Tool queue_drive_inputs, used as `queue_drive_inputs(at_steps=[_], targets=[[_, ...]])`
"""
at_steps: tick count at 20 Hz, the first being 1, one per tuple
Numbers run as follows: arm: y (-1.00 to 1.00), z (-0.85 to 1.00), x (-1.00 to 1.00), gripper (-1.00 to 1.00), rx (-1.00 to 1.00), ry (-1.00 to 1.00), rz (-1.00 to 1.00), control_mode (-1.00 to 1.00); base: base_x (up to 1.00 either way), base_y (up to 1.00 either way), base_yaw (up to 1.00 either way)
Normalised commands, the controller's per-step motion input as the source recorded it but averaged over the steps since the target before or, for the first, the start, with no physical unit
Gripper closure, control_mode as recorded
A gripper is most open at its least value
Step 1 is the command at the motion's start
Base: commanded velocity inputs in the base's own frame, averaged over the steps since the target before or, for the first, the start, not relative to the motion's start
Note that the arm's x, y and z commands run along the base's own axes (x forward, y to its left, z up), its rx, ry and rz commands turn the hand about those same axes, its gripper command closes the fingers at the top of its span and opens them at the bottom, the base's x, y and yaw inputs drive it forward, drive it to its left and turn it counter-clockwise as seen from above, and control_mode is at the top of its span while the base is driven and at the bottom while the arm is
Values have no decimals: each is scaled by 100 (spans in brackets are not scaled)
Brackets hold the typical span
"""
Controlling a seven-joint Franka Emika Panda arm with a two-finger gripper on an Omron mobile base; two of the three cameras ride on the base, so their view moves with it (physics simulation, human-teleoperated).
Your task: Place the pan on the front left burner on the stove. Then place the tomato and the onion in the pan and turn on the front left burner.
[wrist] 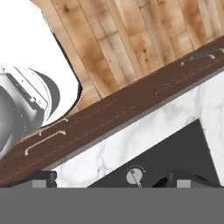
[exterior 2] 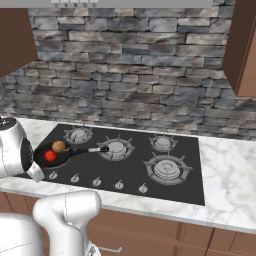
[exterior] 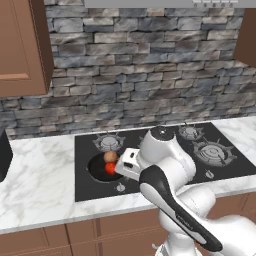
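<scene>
The black pan [exterior: 99, 169] [exterior 2: 44, 150] sits on the stove [exterior: 90, 192] [exterior 2: 190, 170] at its front left, covering the front left burner. Inside it lie the red tomato [exterior: 110, 168] [exterior 2: 50, 156] and the tan onion [exterior: 110, 156] [exterior 2: 60, 146]. The pan's handle [exterior 2: 92, 149] points right toward the middle burner. My gripper [wrist: 114, 180] is open with nothing between its fingertips [wrist: 41, 178]. It hangs over the stove's front edge, and a silver knob [wrist: 134, 176] [exterior: 120, 187] lies just beyond the fingertips, between them. My white hand [exterior: 131, 163] is beside the pan's right rim.
Other burners [exterior 2: 167, 169] [exterior 2: 117, 148] lie to the right, with a row of knobs [exterior 2: 119, 185] along the front edge. White marble counter [exterior: 35, 185] [exterior 2: 230, 170] flanks the stove. Wooden cabinet fronts [wrist: 131, 105] hang below. A dark object [exterior: 4, 155] stands at the far left.
</scene>
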Motion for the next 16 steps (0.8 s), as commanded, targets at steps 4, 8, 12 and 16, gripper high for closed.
queue_drive_inputs(at_steps=[4,8,12,16], targets=[[-1,-2,-1,-100,0,-8,0,-100,0,0,0],[0,2,2,-100,-4,0,0,-100,0,0,0],[0,24,0,-100,-4,0,0,-100,0,0,0],[0,18,0,-100,-12,7,0,-100,0,0,0]])
